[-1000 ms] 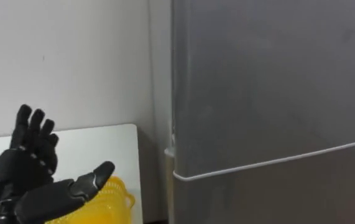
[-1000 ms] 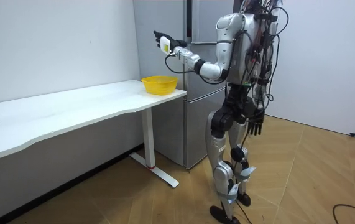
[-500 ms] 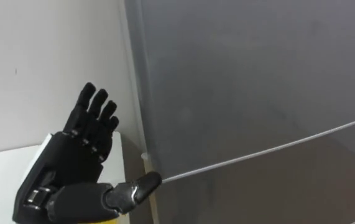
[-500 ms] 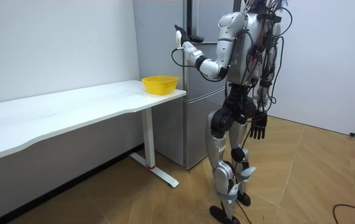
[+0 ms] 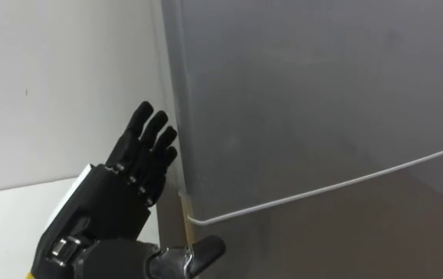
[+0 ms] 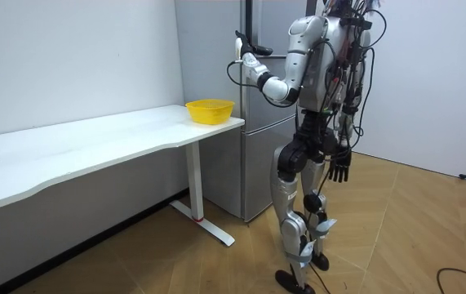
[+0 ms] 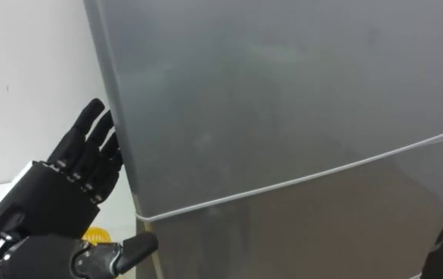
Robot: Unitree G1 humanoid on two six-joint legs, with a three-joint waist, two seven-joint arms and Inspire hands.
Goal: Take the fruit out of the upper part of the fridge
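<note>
A tall grey fridge [image 5: 314, 101] [image 7: 283, 93] stands in front of me with both doors closed. A thin pale seam [image 5: 322, 190] divides the upper door from the lower door [image 5: 345, 232]. My left hand [image 5: 120, 201] [image 7: 58, 198] is raised and open, fingers straight and pointing up, thumb stretched to the right under the seam. Its fingertips are close to the upper door's left edge, and whether they touch it is unclear. In the room view I stand upright facing the fridge [image 6: 208, 57], left hand [image 6: 245, 51] up at the door edge, and my right hand [image 6: 340, 167] hangs open by my thigh.
A white table [image 6: 94, 139] [image 5: 4, 209] runs along the wall left of the fridge. A yellow basket [image 6: 210, 110] [image 7: 93, 234] sits on the table end nearest the fridge, below my left hand. Wooden floor lies open behind me.
My left hand has risen and moved right, from over the table and basket to the fridge door's left edge. The head view has also shifted towards the fridge.
</note>
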